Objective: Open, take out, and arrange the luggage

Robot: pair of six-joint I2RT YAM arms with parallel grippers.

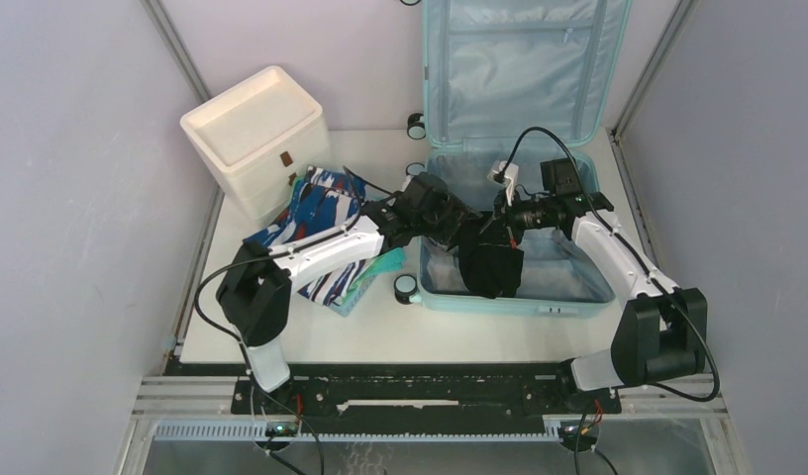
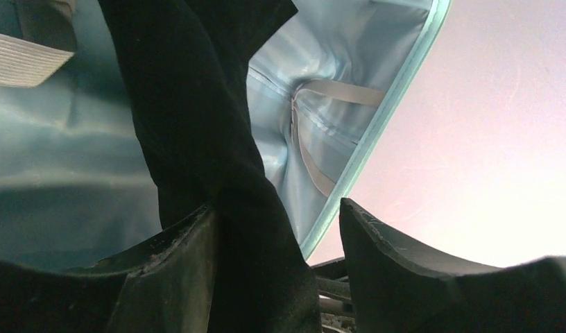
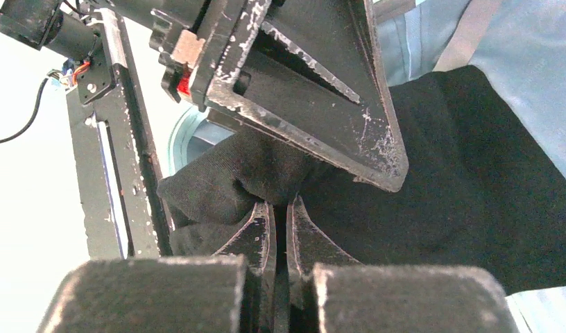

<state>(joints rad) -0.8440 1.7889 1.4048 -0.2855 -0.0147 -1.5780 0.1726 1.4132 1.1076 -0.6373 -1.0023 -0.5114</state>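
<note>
The light-blue luggage (image 1: 519,302) lies open on the table, its lid (image 1: 519,69) standing up at the back. A black garment (image 1: 492,265) hangs over the open shell. My right gripper (image 3: 280,202) is shut on a fold of this garment (image 3: 474,194). My left gripper (image 2: 277,205) has come in from the left, and the black cloth (image 2: 197,104) hangs between its jaws. The cloth rests against the left finger, and a gap stays on the right side. The pale lining (image 2: 322,125) shows behind the cloth. In the right wrist view a left finger (image 3: 315,104) is just above the pinch.
A white drawer unit (image 1: 256,139) stands at the back left. A blue, white and red patterned cloth (image 1: 321,213) lies beside it under the left arm, with a teal piece (image 1: 380,269) at its edge. A luggage wheel (image 1: 407,287) sticks out to the left. Grey walls close both sides.
</note>
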